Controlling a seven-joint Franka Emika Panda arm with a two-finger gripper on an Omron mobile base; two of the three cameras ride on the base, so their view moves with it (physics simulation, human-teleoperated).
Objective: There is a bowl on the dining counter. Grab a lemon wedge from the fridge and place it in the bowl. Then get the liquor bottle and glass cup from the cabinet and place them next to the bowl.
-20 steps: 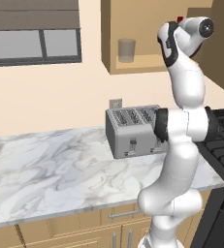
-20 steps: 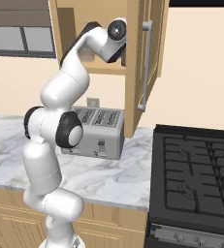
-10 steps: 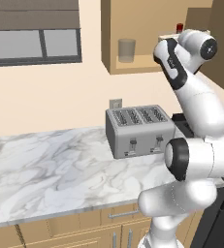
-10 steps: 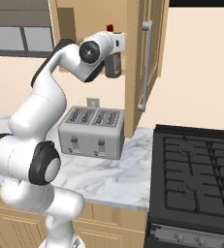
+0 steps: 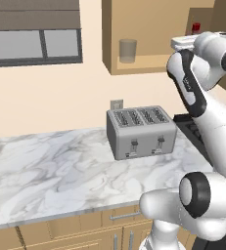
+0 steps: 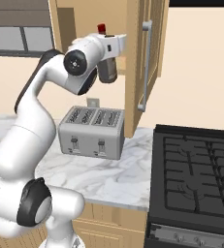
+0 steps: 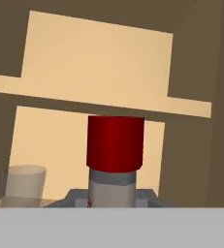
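Observation:
My gripper (image 6: 106, 44) is shut on the neck of the liquor bottle (image 6: 107, 70), a dark bottle with a red cap (image 6: 102, 28). It hangs in front of the open tan cabinet (image 5: 145, 34), above the toaster. In the hand view the red cap (image 7: 115, 142) stands just above my gripper (image 7: 112, 197), which clasps the grey neck. The glass cup (image 5: 127, 50) stands on the cabinet shelf, left of the bottle, and appears as a pale tumbler (image 7: 24, 186) in the hand view. The bowl, lemon wedge, fridge and dining counter are out of view.
A silver toaster (image 5: 141, 132) sits on the marbled worktop (image 5: 51, 171) below the cabinet. The cabinet's open door (image 6: 141, 63) with its long handle hangs right of the hand. A black stove (image 6: 196, 179) lies to the right. A window (image 5: 33, 44) is at far left.
The bottle, still gripped, has drawn slightly out from the cabinet shelf and down. The arm's elbow and lower links have swung low and toward the cameras.

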